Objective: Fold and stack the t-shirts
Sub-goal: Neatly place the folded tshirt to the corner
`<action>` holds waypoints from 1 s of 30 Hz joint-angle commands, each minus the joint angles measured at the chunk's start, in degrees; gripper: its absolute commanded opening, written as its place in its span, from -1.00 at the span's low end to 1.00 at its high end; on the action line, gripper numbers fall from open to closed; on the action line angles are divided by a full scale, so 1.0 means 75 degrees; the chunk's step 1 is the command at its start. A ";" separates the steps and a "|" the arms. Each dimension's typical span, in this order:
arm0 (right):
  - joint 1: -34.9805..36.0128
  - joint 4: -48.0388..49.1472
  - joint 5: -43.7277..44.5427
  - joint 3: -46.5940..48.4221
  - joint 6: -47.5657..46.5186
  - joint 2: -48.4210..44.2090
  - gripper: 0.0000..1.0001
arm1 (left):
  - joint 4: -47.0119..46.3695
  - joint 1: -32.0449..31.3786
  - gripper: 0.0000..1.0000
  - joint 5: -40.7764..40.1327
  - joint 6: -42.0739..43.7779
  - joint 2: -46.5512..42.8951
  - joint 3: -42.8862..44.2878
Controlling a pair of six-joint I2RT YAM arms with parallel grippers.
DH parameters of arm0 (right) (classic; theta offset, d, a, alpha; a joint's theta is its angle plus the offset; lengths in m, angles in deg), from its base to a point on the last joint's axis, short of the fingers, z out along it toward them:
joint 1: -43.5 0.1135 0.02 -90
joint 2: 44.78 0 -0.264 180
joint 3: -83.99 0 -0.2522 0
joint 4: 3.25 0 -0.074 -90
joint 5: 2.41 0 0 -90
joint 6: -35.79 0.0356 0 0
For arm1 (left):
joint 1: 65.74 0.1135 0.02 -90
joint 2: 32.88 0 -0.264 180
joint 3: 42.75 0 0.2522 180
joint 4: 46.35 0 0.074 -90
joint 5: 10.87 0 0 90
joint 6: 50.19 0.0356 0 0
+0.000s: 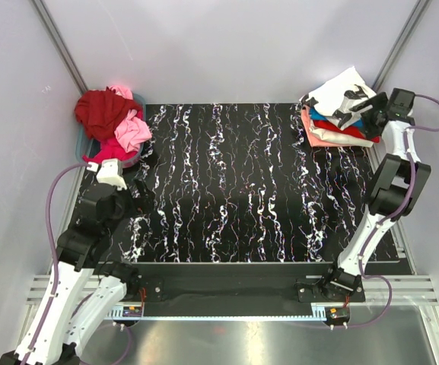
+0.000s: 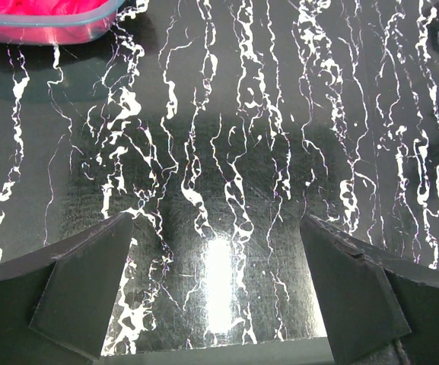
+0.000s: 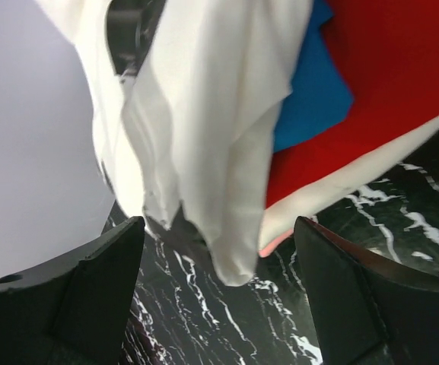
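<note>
A stack of folded t-shirts (image 1: pixel 333 129) lies at the far right of the black marbled table: cream and salmon at the bottom, then red and blue, with a white shirt (image 1: pixel 341 90) loosely on top. My right gripper (image 1: pixel 354 105) is open above that stack. In the right wrist view the white shirt (image 3: pixel 204 114) hangs down over the red (image 3: pixel 402 84) and blue (image 3: pixel 310 91) ones, just beyond my open right gripper (image 3: pixel 219 296). A heap of red and pink shirts (image 1: pixel 112 118) fills a bin at the far left. My left gripper (image 2: pixel 215 304) is open and empty over bare table.
The bin's clear rim (image 2: pixel 52 30) with pink cloth shows at the top left of the left wrist view. White walls and metal frame posts (image 1: pixel 59 46) enclose the table. The table's near edge (image 1: pixel 227 266) runs in front of both arm bases.
</note>
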 commanded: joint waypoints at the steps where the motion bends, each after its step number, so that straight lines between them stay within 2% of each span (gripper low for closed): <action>1: 0.0273 0.0612 -0.0008 0.0192 0.0234 -0.0192 0.72 | -0.0354 0.0042 0.97 -0.0043 0.0078 -0.0131 -0.0024; 8: 0.0413 0.0298 -0.0055 0.0695 0.0129 0.0170 0.70 | -0.0354 0.0042 0.97 -0.0019 0.0067 -0.0131 -0.0012; 13: 0.0437 0.0436 -0.0066 0.0555 0.0117 0.0194 0.63 | -0.0366 0.0053 0.97 -0.0031 0.0067 -0.0120 -0.0012; 17: 0.0460 0.0367 -0.0242 0.0719 0.0012 0.0474 0.37 | -0.0354 0.0053 0.97 -0.0031 0.0067 -0.0096 -0.0024; 21: 0.0542 0.0145 -0.0219 0.0871 -0.0105 0.0768 -0.49 | -0.0343 0.0053 0.97 -0.0054 0.0067 -0.0096 -0.0012; 26: 0.0554 0.0320 -0.0266 0.0532 -0.0070 0.0734 -0.81 | -0.0343 0.0053 0.97 -0.0066 0.0055 -0.0108 -0.0012; 30: 0.0577 0.0472 -0.0324 0.0309 -0.0047 0.0558 -0.89 | -0.0331 0.0053 0.97 -0.0078 0.0055 -0.0096 0.0000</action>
